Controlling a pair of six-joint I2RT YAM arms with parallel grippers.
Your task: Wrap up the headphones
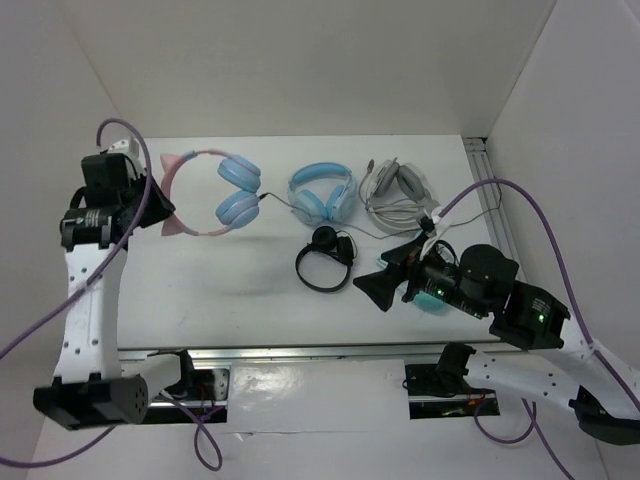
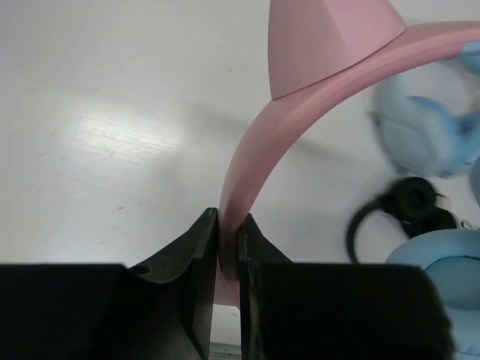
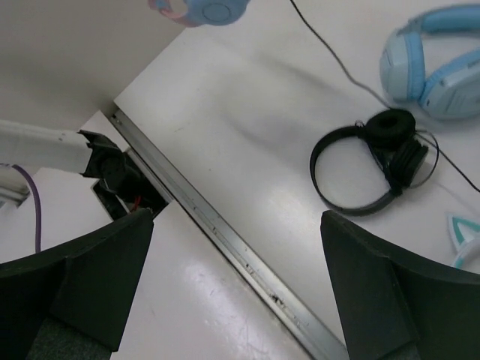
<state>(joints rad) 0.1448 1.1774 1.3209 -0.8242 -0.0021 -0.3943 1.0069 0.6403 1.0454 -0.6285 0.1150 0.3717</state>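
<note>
- The headphones are at the far left of the worktop. The pink band curves to the left and the two light blue cups sit to the right.
- The left gripper is clenched on the band, which rises from between its fingers.
- One pink cat ear stands on the band just past the grip.
- A thin dark cable leads from the cups toward the blue set.
- The blue set and a white set lie side by side at the back, to the right of the headphones.
- A black set lies near the middle of the worktop, nearer the arms than those two.
- The right gripper is released, fingers wide and grasping nothing. It hovers at the near right, just beside the black set and well apart from the headphones.
</note>
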